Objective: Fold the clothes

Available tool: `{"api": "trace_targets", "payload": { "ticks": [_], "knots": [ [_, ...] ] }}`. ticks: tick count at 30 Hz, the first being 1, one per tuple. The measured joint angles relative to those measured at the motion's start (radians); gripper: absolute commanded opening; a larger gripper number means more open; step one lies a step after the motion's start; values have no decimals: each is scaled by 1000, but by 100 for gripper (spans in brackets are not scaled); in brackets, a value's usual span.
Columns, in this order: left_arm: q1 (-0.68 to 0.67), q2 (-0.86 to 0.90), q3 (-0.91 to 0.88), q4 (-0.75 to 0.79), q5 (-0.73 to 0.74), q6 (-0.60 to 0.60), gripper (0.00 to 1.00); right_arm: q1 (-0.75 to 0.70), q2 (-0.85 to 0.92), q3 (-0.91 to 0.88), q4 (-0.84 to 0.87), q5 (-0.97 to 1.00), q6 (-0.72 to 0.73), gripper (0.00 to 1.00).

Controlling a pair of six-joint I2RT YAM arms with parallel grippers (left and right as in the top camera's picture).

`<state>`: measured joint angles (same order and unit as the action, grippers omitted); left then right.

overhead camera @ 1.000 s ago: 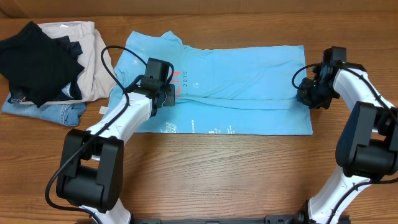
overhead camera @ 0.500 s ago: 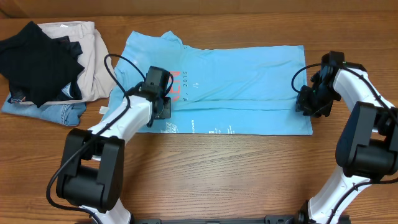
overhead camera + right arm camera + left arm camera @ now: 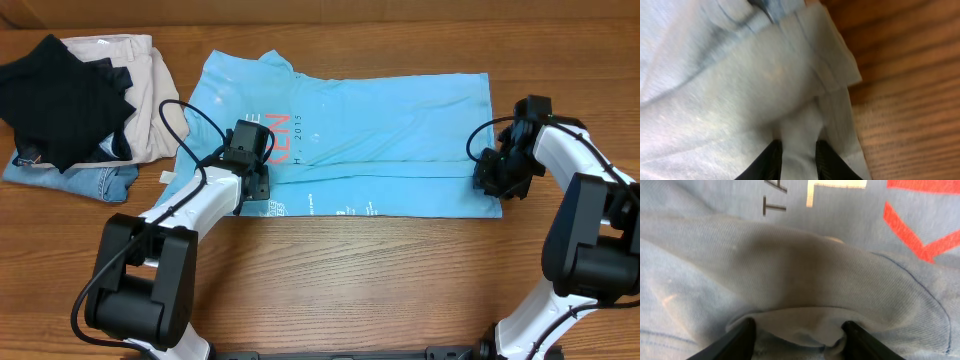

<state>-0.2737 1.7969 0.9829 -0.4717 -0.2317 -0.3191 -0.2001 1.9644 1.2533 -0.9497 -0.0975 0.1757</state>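
Observation:
The clothes, a light sky-blue T-shirt [image 3: 380, 110] with orange-red lettering, lie spread across the table with the far part folded over toward the front. My left gripper [image 3: 252, 186] sits low on the shirt's left part. In the left wrist view this gripper [image 3: 797, 329] is open, its fingers [image 3: 746, 332] wide apart with a slack fold of cloth lying between them. My right gripper [image 3: 494, 182] is at the shirt's right edge. In the right wrist view it [image 3: 797, 152] is slightly open, with the blue fabric [image 3: 740, 90] loose between its fingers.
A pile lies at the back left: a black garment [image 3: 60, 95] on beige trousers [image 3: 150, 85] and blue denim [image 3: 85, 182]. Bare wooden table [image 3: 350, 280] runs along the front and right of the shirt [image 3: 910, 100].
Both grippers moved toward the table's front, drawing the folded layer over the shirt. The left jaws have opened and let go of the cloth; the right are slightly open too.

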Motion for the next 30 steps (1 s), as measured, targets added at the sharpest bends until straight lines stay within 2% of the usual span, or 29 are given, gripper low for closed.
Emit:
{"api": "trace_targets", "payload": {
  "ticks": [7, 9, 14, 25, 30],
  "knots": [
    [0, -13, 10, -146, 27, -42, 56, 5, -19, -31, -20, 14, 39, 25],
    [0, -17, 11, -193, 33, -58, 57, 5, -20, -36, -45, 29, 57, 22],
    [0, -23, 12, -274, 41, -91, 57, 5, -21, -50, -128, 89, 129, 21],
    [-2, -26, 11, -392, 61, -121, 57, -56, -11, -84, -259, 113, 209, 21],
    [-2, -52, -13, -386, 75, -128, 57, -57, -22, -96, -260, 120, 217, 22]
  ]
}}
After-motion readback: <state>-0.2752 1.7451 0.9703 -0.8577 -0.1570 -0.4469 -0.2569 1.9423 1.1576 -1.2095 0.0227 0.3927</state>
